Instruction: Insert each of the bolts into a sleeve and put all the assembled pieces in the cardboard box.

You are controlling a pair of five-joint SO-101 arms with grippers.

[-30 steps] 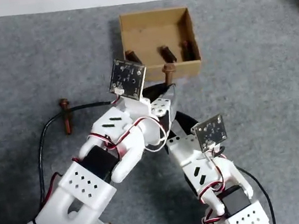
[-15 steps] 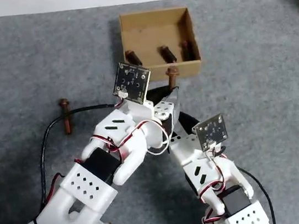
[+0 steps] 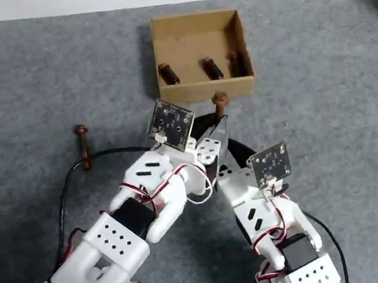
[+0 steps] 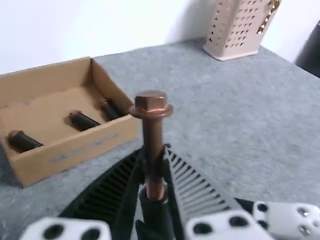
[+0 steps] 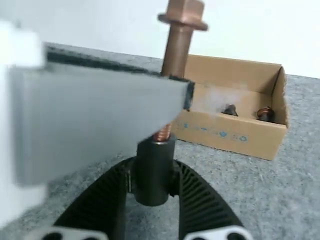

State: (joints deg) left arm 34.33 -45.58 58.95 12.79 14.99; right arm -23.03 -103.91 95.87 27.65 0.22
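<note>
A copper bolt [image 4: 151, 107] stands upright, head up, with my left gripper [image 4: 152, 160] shut on its shank. Its lower end enters a dark sleeve [image 5: 152, 170], which my right gripper [image 5: 151, 175] is shut on from below. In the high view the bolt head [image 3: 220, 99] sits just in front of the cardboard box [image 3: 204, 91], and both arms meet beneath it. The box [image 4: 75, 150] holds three assembled pieces [image 3: 210, 67] lying along its near wall. A second bolt [image 3: 82, 146] lies on the grey carpet to the left.
A beige perforated container [image 4: 240, 25] stands off to the right beyond the box. A black cable [image 3: 62, 187] loops over the carpet by the left arm. Open carpet lies to the right of the box and arms.
My left gripper has come down and nearer with the bolt, while the right arm with the sleeve has hardly moved. The bolt head has shifted slightly right and nearer, off the box's front wall.
</note>
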